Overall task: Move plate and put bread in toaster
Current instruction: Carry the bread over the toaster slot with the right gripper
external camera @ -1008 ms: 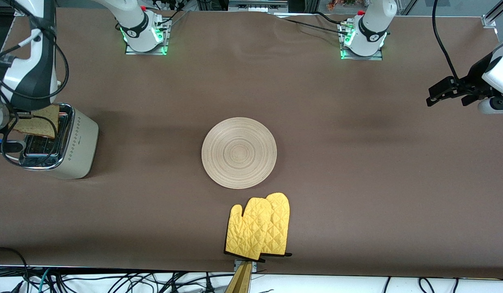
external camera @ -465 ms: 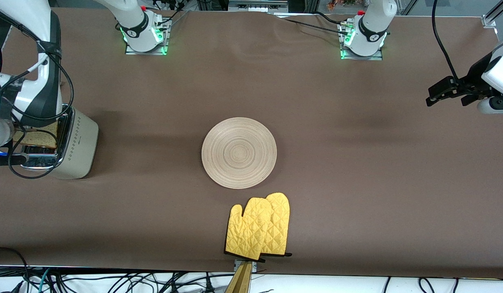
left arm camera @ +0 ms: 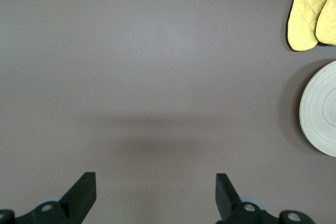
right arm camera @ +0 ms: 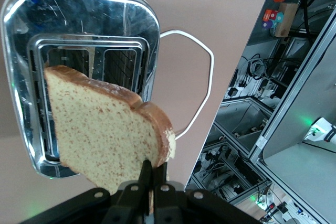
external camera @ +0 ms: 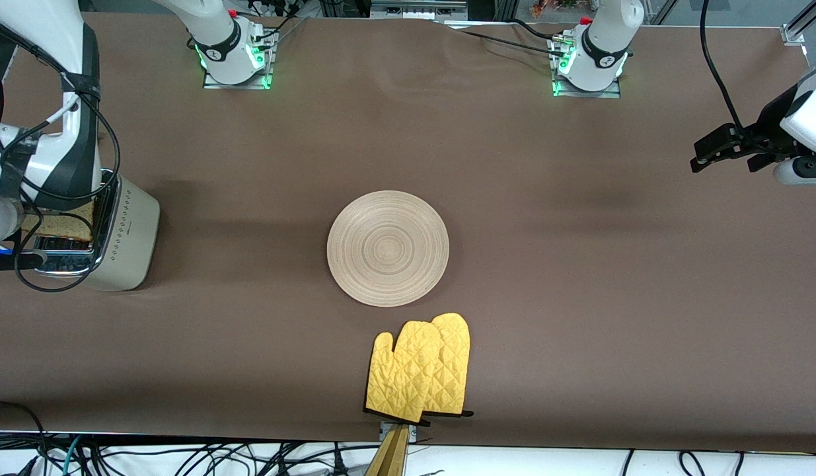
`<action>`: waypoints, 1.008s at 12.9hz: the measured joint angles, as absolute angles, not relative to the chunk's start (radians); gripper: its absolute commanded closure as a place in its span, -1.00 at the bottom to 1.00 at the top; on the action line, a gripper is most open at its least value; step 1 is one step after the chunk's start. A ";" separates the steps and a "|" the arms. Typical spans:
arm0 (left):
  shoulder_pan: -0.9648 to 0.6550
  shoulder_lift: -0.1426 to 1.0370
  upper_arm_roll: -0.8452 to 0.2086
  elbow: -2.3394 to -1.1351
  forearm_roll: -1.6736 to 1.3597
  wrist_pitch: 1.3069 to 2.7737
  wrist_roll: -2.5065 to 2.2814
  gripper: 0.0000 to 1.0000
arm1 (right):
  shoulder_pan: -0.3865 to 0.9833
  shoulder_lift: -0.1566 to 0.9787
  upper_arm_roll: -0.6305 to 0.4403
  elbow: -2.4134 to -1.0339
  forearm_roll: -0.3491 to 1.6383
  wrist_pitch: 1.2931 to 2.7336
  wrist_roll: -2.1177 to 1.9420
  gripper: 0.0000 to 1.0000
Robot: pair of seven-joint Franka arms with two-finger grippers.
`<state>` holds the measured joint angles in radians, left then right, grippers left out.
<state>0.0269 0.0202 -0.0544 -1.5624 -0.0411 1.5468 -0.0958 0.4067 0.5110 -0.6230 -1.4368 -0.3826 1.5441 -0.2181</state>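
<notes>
Over the toaster, bread pinched in the closed right tool; left tool agape

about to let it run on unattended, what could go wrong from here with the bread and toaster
1. The right gripper pinches the bread only at a crust edge, and the slice sits tilted across the toaster slots; lowered like this it may catch on the chrome rim instead of dropping in.
2. With so small a grip, the slice could pivot or slip free.
3. The white cord loops close beside the toaster, where the arm might snag it.
The left gripper waits open over bare table.
</notes>
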 measured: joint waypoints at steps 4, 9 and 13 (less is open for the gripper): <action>0.027 0.020 -0.054 -1.563 -0.041 1.547 -0.096 -1.00 | 0.386 0.516 -0.623 -1.438 -0.383 1.544 -0.218 1.00; 0.026 0.020 -0.056 -1.563 -0.041 1.548 -0.096 -1.00 | 0.383 0.530 -0.619 -1.439 -0.382 1.546 -0.217 1.00; 0.031 0.020 -0.050 -1.564 -0.041 1.553 -0.096 -1.00 | 0.387 0.564 -0.610 -1.439 -0.369 1.573 -0.168 1.00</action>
<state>0.0312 0.0204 -0.0495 -1.5636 -0.0411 1.5526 -0.0958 0.3869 0.5640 -0.6101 -1.4388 -0.3690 1.5732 -0.1676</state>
